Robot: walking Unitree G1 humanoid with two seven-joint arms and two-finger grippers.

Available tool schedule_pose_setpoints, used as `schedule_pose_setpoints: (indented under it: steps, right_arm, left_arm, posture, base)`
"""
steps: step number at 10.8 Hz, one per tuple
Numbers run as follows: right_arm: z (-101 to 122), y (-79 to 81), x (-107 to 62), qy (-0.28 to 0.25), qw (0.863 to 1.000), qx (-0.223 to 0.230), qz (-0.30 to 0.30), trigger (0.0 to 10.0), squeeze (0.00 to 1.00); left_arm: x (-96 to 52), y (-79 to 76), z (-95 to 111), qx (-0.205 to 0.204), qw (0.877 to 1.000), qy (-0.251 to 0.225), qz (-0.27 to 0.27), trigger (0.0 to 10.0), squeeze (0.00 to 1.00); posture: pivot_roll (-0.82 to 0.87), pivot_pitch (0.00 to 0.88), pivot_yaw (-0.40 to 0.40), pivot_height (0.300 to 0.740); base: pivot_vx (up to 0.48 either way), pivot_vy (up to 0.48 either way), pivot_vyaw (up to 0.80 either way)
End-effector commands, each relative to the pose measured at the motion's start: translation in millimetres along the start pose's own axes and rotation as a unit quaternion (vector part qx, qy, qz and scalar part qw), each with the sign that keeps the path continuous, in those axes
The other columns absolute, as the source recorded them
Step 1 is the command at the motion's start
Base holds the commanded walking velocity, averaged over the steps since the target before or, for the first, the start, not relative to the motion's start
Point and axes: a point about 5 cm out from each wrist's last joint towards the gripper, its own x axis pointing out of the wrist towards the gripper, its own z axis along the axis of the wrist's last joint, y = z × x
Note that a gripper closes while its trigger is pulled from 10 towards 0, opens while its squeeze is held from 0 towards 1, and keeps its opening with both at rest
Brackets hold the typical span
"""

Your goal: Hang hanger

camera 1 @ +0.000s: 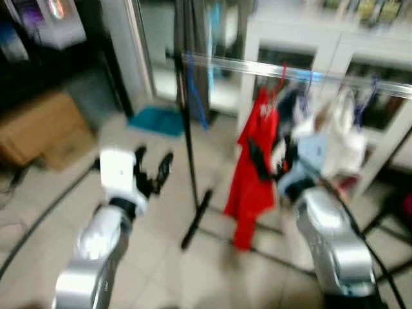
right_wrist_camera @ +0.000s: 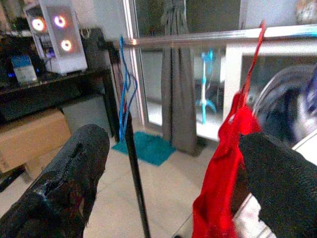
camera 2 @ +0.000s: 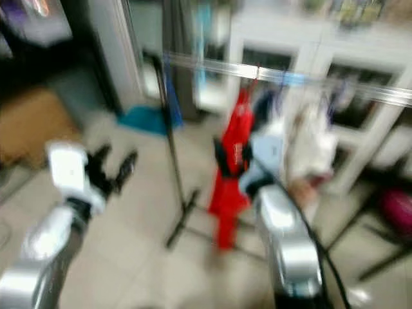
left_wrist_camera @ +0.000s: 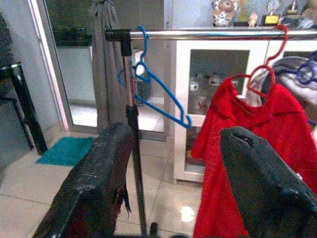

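No writing, label, brand, number or sign can be read anywhere here. The head views are blurred. In the right wrist view a small blue-and-white box (right_wrist_camera: 24,68) on the dark surface (right_wrist_camera: 54,87) beside the white computer case (right_wrist_camera: 62,35) may carry print, but it is too small and soft to make out.

You're facing a pale tiled floor (camera 1: 161,257), a white cabinet (left_wrist_camera: 218,99) with glass doors, a teal mat (left_wrist_camera: 67,150) by a glass door (left_wrist_camera: 74,74), and a grey curtain (right_wrist_camera: 177,99).
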Motion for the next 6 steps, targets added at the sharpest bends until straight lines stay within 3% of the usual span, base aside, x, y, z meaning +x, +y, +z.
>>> schedule_pose_setpoints:
  steps: [1,6]
  right_arm:
    - [4.4,6.7,3.4,-0.007,1.0,0.008,0.013,10.0,1.0]
    - [28.7,3.8,17.4,-0.034,0.999,0.002,-0.009,10.0,1.0]
  left_arm:
    - [0.2,4.7,2.5,0.015,1.0,0.0,0.003,10.0,0.71]
    - [1.5,3.2,2.1,0.024,1.0,0.003,-0.013,10.0,0.66]
  posture:
    - [-0.01,0.0,0.05,0.74]
    - [-0.01,0.0,0.045,0.74]
  base:
    - [0.334,0.0,0.0]
    - [0.332,0.0,0.0]
